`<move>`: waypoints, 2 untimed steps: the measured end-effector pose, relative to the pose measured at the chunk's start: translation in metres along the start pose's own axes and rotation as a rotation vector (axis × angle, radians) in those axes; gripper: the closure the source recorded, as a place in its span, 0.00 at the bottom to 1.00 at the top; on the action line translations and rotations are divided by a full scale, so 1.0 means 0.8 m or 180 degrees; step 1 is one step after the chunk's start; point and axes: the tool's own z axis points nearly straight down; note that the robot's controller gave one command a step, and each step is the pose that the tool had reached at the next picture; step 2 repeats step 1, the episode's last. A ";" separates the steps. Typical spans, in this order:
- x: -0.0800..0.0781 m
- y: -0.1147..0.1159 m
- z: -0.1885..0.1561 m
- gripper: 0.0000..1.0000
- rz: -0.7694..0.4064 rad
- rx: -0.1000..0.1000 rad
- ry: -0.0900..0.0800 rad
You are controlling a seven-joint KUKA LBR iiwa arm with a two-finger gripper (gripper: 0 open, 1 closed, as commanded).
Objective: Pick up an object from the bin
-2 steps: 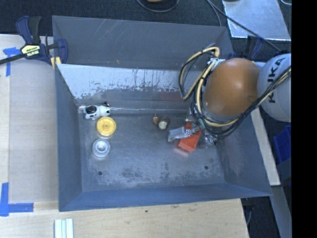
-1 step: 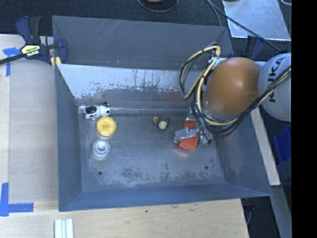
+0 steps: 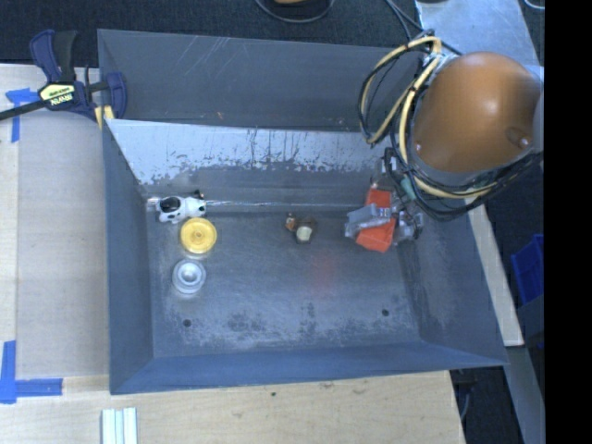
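Observation:
My gripper [image 3: 368, 218] is low at the right side of the bin, under the arm's orange dome. A red-orange blocky thing [image 3: 375, 240] sits right at its grey tip, and more red [image 3: 379, 198] shows just above the grey part. Whether the red thing is gripped or only lies under the gripper is hidden. A small brown and cream thing [image 3: 300, 229] lies on the bin floor a short way to the gripper's left.
At the bin's left lie a small white and black toy [image 3: 176, 207], a round yellow disc [image 3: 197, 236] and a clear round cup [image 3: 189, 277], close together. Cables loop round the arm's wrist above the bin's right wall.

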 end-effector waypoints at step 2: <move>0.006 -0.003 -0.150 1.00 -0.0083 0.0038 -0.0006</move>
